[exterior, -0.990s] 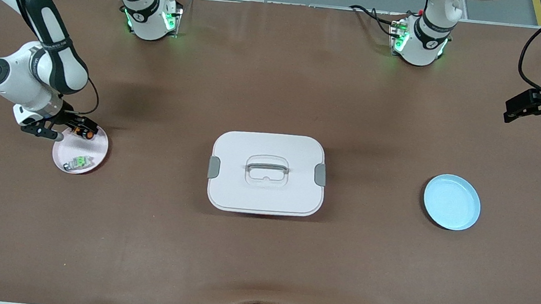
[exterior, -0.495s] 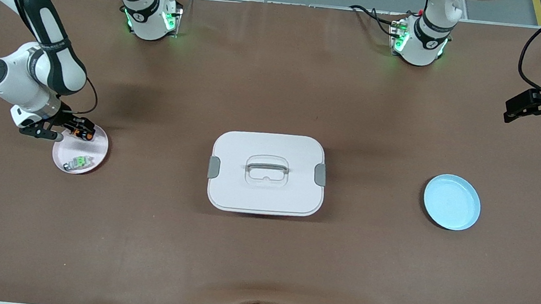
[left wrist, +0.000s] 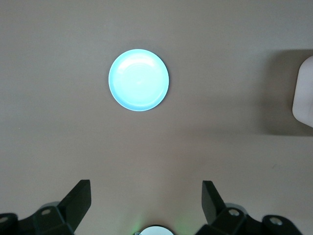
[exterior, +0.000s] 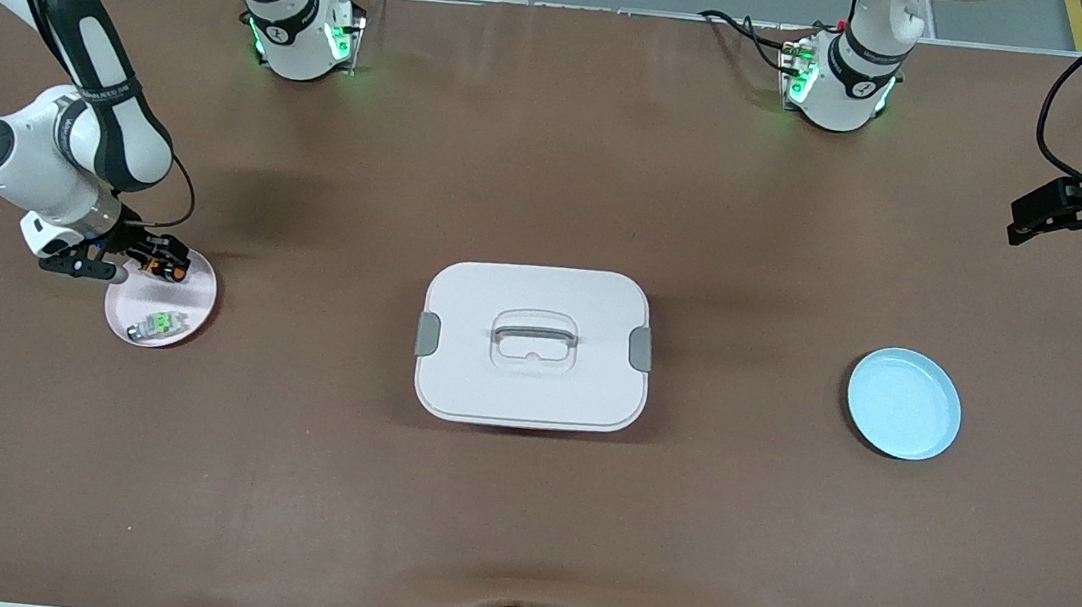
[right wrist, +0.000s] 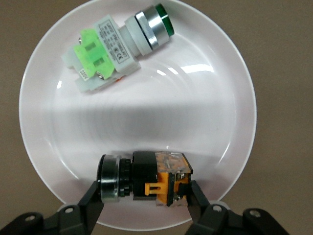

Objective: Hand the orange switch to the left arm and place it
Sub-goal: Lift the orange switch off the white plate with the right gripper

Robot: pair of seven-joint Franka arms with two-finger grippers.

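Your right tool (right wrist: 145,192) sits low over the pink plate (exterior: 188,312) at the right arm's end of the worktop, its fingers (right wrist: 93,198) closed against both ends of the orange switch (right wrist: 145,178), which lies on its side at the plate's rim. Whether it has left the plate, you cannot tell.

Expect the switch to be light, rigid and hard-shelled, so it should not deform; the round button end looks smooth and could roll or twist between the pads. Holding it end to end, as now, seems sound, though for the handover you would want some of the body left exposed for the other tool.

The right wrist view gives you the contact and the green switch (right wrist: 117,46) lying apart on the same plate. The front view shows only a dark speck there, but it alone shows the whole box (exterior: 534,345) mid-worktop between the plates. Your left tool (left wrist: 146,196) waits wide open, high over the left arm's end, with the blue plate (left wrist: 139,80) below it.
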